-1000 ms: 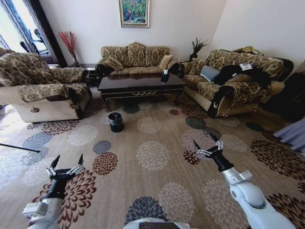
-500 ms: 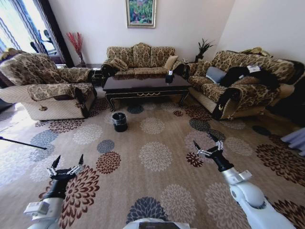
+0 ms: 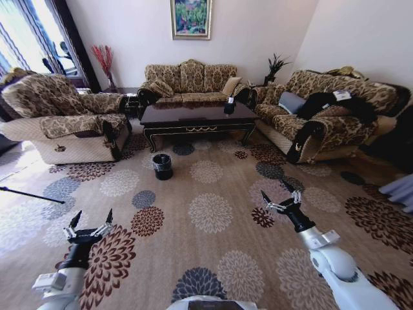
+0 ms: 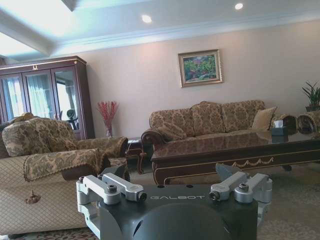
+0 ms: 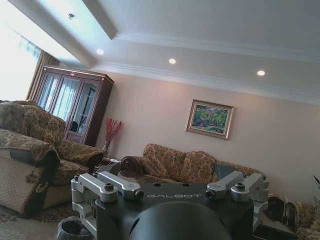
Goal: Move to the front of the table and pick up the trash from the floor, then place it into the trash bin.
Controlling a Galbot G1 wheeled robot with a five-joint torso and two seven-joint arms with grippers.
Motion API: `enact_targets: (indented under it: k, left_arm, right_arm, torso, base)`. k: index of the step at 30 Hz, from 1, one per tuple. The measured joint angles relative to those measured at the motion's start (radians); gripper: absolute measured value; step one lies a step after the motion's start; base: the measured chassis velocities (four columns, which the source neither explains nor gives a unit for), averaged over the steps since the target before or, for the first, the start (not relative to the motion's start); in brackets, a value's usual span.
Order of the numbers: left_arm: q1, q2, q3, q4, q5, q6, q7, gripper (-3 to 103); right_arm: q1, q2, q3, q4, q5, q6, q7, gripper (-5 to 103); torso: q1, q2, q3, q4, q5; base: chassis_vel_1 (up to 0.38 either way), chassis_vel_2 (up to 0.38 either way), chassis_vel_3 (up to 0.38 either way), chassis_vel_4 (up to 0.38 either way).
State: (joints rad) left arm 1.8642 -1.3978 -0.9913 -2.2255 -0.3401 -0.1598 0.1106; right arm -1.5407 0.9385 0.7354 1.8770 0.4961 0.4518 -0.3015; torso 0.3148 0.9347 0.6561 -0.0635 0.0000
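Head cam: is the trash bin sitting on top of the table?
No, the trash bin stands on the carpet in front of the table.

**A:** so what kind of place am I driving this thing around in?

**B:** From my feed it's a home living room. I've got three patterned sofas (image 3: 187,79) around a dark wooden coffee table (image 3: 193,115), a big floral carpet (image 3: 206,213), and a framed painting (image 3: 191,17) on the wall. There's also a glass-door cabinet (image 4: 45,95), a vase of red stems (image 3: 104,61), a potted plant (image 3: 275,66) and recessed ceiling lights (image 5: 172,61).
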Motion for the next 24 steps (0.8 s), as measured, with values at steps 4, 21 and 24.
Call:
enact_targets:
  k: [4, 21, 24]
  left_arm:
    - [-0.002, -0.003, 0.004, 0.002, 0.003, 0.001, 0.000, 100]
    - [-0.001, -0.007, 0.005, 0.007, 0.005, -0.003, 0.004, 100]
    - [-0.002, -0.007, 0.004, 0.008, 0.004, -0.003, 0.004, 100]
  right_arm:
    - [-0.001, 0.002, 0.000, -0.002, 0.000, 0.000, -0.001, 100]
    - [0.000, 0.004, 0.000, -0.003, -0.001, 0.001, -0.002, 100]
    - [0.000, 0.005, -0.001, -0.003, -0.001, 0.001, -0.002, 100]
  torso:
    - [0.010, 0.023, 0.013, 0.0000, 0.0000]
    - [0.043, 0.099, 0.055, 0.0000, 0.0000]
    - [0.051, 0.117, 0.066, 0.0000, 0.0000]
  base:
    - [0.000, 0.000, 0.000, 0.000]
    - [0.000, 0.000, 0.000, 0.000]
    - [0.000, 0.000, 0.000, 0.000]
